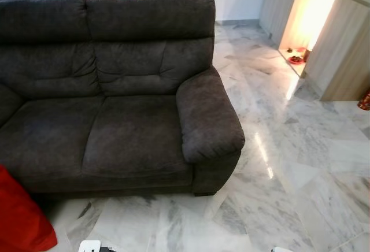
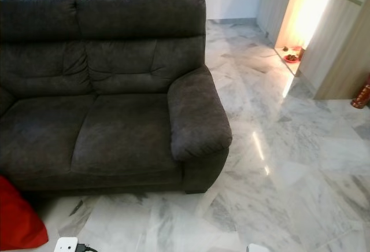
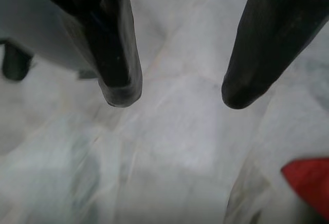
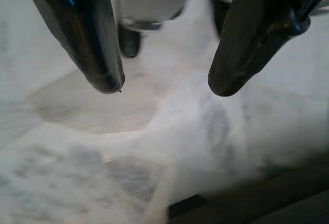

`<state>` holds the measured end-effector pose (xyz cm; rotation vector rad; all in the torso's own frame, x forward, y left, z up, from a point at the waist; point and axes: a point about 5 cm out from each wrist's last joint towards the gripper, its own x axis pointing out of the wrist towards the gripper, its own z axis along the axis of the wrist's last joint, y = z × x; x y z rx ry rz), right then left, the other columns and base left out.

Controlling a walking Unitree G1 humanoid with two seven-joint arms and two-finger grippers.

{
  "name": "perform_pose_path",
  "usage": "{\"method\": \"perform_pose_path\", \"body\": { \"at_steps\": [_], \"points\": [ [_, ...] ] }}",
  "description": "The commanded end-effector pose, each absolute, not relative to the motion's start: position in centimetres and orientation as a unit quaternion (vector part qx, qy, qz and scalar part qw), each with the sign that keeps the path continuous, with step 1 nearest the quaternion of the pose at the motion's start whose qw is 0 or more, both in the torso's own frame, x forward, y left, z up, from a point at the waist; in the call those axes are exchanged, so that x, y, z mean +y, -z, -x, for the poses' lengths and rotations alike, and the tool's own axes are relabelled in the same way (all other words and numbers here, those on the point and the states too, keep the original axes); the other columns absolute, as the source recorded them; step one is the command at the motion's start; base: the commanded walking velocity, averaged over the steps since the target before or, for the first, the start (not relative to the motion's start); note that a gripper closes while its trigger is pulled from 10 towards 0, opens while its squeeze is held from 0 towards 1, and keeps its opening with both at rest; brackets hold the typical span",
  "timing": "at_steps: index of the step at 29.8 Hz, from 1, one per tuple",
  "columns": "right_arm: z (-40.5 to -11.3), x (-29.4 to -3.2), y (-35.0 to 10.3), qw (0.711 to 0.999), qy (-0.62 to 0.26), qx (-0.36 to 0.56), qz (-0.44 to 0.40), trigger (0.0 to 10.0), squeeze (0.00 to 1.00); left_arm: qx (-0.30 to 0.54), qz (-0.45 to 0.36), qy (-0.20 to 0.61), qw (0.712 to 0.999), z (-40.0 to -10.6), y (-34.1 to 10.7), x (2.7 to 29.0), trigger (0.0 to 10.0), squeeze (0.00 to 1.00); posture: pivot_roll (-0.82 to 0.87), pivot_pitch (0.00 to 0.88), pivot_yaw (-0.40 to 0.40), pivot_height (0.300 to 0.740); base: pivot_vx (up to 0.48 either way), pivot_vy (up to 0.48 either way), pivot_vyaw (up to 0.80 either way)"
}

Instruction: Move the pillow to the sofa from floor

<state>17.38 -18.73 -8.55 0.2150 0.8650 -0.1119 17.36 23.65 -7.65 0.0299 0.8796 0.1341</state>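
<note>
Red pillow [image 1: 20, 217] lies on the marble floor [image 1: 289, 165] at the dark sofa's [image 1: 115, 90] front left. Left pincer [image 3: 175, 93] and right pincer [image 4: 162, 82] hang spread, empty, over floor: pickup not begun.

1. I see the dark sofa [image 1: 110, 90] taking up the left and centre of the frame; its seat cushions are bare, so there is open room there.
2. Its armrest [image 1: 207, 116] bulges at centre, walling off that side of the seat.
3. Marble floor [image 1: 289, 177] at right and lower right is wide open.
4. A red pillow [image 1: 20, 220] sits at lower left, touching the sofa's front.
5. Wooden cabinetry [image 1: 341, 49] closes off the upper right.
6. Both my grippers have spread fingers above bare floor: left gripper [image 3: 175, 93], right gripper [image 4: 164, 82].
</note>
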Motion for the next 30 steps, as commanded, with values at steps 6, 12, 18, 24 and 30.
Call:
{"method": "perform_pose_path", "body": {
  "at_steps": [6,12,18,24,30],
  "points": [
    [-16.72,-19.16,8.79,0.897,0.063,0.424,-0.103,10.0,0.00,0.437,-0.015,-0.060,0.897,-16.93,7.94,23.46,10.0,0.00,-0.06,0.052,0.046,0.740,0.000,0.348,0.00],
    [-16.64,-19.09,8.83,0.897,0.061,0.425,-0.103,10.0,0.00,0.439,-0.014,-0.060,0.897,-16.99,7.97,23.33,10.0,0.00,-0.06,0.045,0.047,0.740,0.000,0.347,0.00],
    [-16.60,-19.07,8.85,0.897,0.060,0.426,-0.102,10.0,0.00,0.440,-0.014,-0.061,0.896,-16.97,7.98,23.32,10.0,0.00,-0.06,0.039,0.047,0.740,0.000,0.346,0.00],
    [-16.76,-18.96,8.78,0.898,0.056,0.423,-0.104,10.0,0.00,0.440,-0.014,-0.062,0.896,-17.22,7.85,23.49,10.0,0.00,-0.06,0.049,0.049,0.740,0.000,0.348,0.00],
    [-16.92,-19.01,8.71,0.899,0.060,0.421,-0.106,10.0,0.00,0.440,-0.012,-0.066,0.895,-17.27,7.82,23.59,10.0,0.00,-0.06,0.062,0.047,0.740,0.000,0.347,0.00]
  ]
}}
